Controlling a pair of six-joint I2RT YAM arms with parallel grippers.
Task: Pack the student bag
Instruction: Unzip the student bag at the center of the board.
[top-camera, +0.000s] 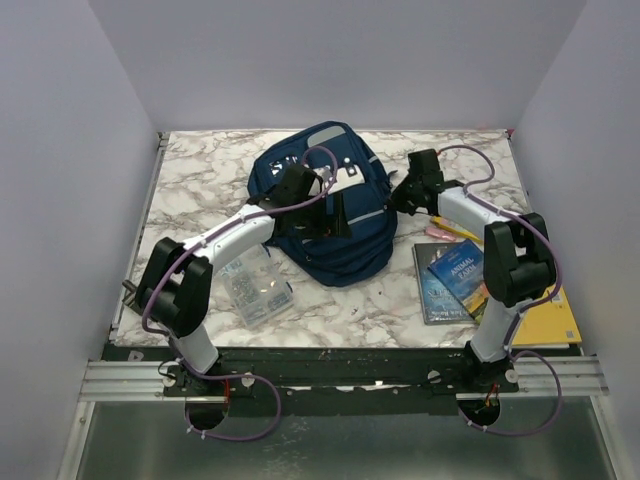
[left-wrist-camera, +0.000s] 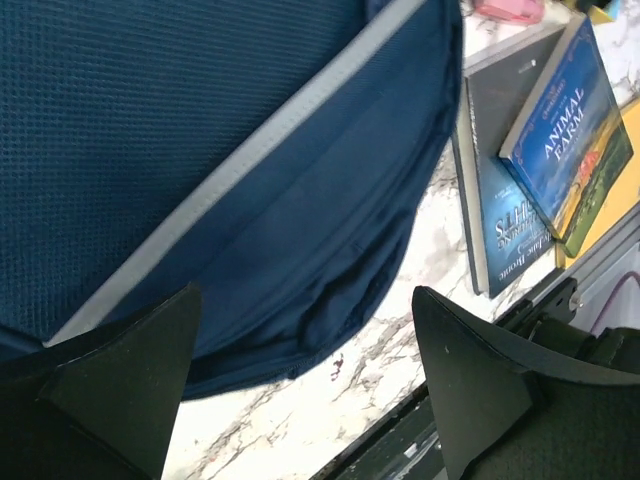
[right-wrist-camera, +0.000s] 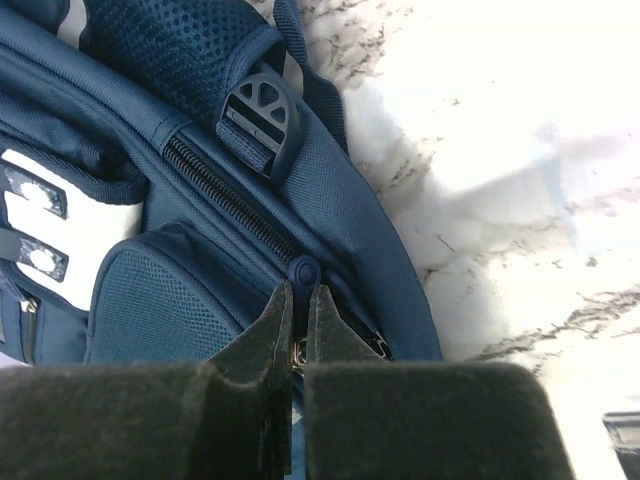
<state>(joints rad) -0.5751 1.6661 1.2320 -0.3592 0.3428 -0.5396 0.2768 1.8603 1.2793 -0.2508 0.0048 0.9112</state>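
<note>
The student bag (top-camera: 350, 250), a navy backpack with grey stripes, lies in the middle of the marble table. My left gripper (top-camera: 335, 215) hovers over its near half. In the left wrist view that gripper (left-wrist-camera: 305, 295) stands open, with only the bag's lower edge (left-wrist-camera: 200, 130) and bare table between its fingers. My right gripper (top-camera: 400, 190) is at the bag's right side. In the right wrist view it (right-wrist-camera: 300, 295) is shut on the round blue zipper pull (right-wrist-camera: 303, 272) of the bag's zip, beside a black buckle (right-wrist-camera: 258, 115).
A small clear plastic box (top-camera: 257, 285) lies left of the bag near my left arm. Two blue books (top-camera: 455, 275) and a yellow pad (top-camera: 555, 320) lie at the right front. A pink item (top-camera: 440, 232) sits behind them. The table's front rail (left-wrist-camera: 470, 350) is close.
</note>
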